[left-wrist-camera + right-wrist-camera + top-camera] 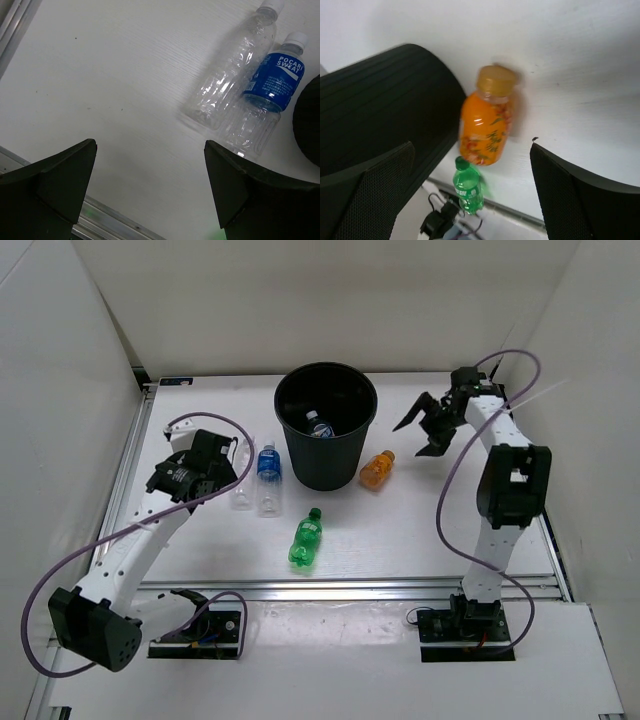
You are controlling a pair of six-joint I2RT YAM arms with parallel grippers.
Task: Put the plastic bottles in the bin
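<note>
Beside the bin [322, 466], right hand [408, 439] released, empty: lower squarely astride orange bottle [485, 125] body, clear of bin wall.

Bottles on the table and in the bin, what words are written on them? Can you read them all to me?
"POCARI SWEAT": on the blue-labelled bottle.
Too blurred to read: the label on the orange bottle.
Too small to read: the labels on the green bottle and on the bottle in the bin, inside the black bin.
No words: the clear bottle.
</note>
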